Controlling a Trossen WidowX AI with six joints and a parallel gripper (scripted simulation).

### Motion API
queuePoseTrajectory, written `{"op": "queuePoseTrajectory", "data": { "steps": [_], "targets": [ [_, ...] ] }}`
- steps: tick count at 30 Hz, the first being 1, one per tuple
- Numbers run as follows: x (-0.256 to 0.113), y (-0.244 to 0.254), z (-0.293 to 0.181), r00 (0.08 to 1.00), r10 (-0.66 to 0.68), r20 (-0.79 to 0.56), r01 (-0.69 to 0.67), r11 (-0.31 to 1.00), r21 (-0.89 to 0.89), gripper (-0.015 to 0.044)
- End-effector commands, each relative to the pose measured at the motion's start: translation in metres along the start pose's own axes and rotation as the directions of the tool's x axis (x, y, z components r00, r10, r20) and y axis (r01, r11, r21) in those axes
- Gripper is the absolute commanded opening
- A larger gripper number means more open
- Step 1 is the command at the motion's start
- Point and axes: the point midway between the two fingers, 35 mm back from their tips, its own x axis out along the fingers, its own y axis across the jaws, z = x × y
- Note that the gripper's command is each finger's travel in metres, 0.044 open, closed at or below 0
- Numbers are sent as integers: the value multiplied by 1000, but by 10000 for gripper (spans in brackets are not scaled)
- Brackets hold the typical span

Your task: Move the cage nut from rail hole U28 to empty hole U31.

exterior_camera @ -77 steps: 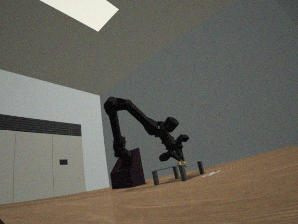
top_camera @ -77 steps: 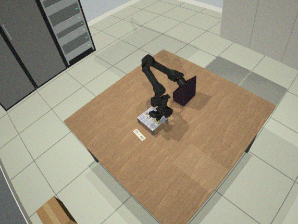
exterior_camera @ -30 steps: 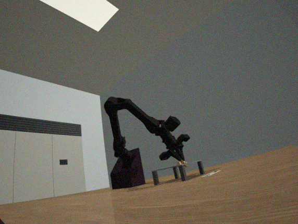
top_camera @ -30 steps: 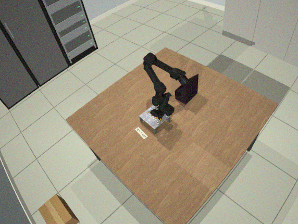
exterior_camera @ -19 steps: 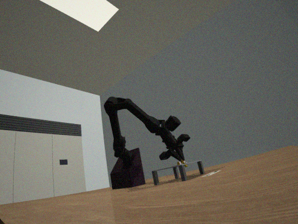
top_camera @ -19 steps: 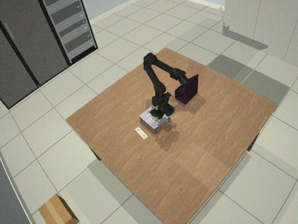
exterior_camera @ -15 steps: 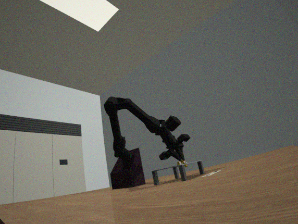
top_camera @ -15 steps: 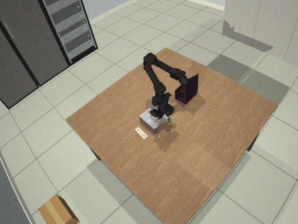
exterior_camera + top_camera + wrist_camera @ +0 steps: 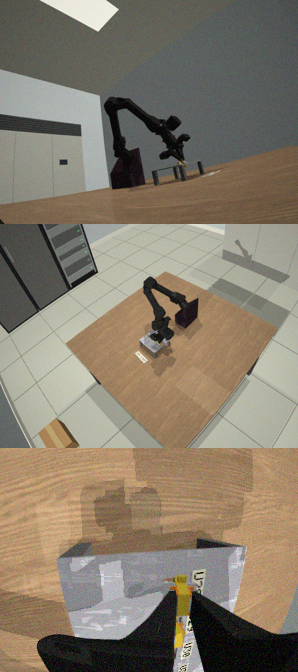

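My jaws are clamped on a yellow cage nut (image 9: 160,344) (image 9: 184,163) (image 9: 183,599). In the wrist view the nut lies between the tips of both black fingers, its upper end protruding past them and small orange parts showing at either side. The nut is at the rail plate (image 9: 154,349) (image 9: 164,168) (image 9: 96,623), beside the uppermost label; whether it is seated in a hole or raised from it I cannot tell.

A second yellow piece (image 9: 178,639) shows farther down the same row, partly covered by my fingers and near the lower labels.

Labels, read from the wrist view: the uppermost label (image 9: 199,579) begins "U2", its last character unclear; the next (image 9: 189,624) shows "29", partly covered; below it is "U30" (image 9: 187,649); the lowest (image 9: 183,667) is cut off and not legible with certainty.

The grey plate stands on short legs upon the wood-grained counter (image 9: 198,385) (image 9: 156,203) (image 9: 30,478). Just beside it lies a white card (image 9: 142,357) (image 9: 211,173) with dark characters, too blurred to read with confidence. My arm (image 9: 153,302) (image 9: 138,110) reaches over from a dark purple block (image 9: 187,315) (image 9: 136,168) on the counter.
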Motion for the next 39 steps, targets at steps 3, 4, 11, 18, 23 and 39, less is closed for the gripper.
{"op": "queuePoseTrajectory", "data": {
  "steps": [3, 4, 11, 18, 23, 39],
  "targets": [
    [0, -1, 0, 1000, 4, -2, -4, 1000, 6, 25],
    [0, -1, 0, 1000, 6, -2, -6, 1000, 6, 25],
    [-1, -1, 0, 1000, 11, -2, -11, 1000, 6, 25],
    [-1, -2, 0, 1000, 16, -2, -16, 1000, 6, 25],
    [-1, -2, 0, 1000, 19, -2, -19, 1000, 6, 25],
    [-2, -3, 0, 1000, 31, -2, -31, 999, 7, 25]
  ]
}}
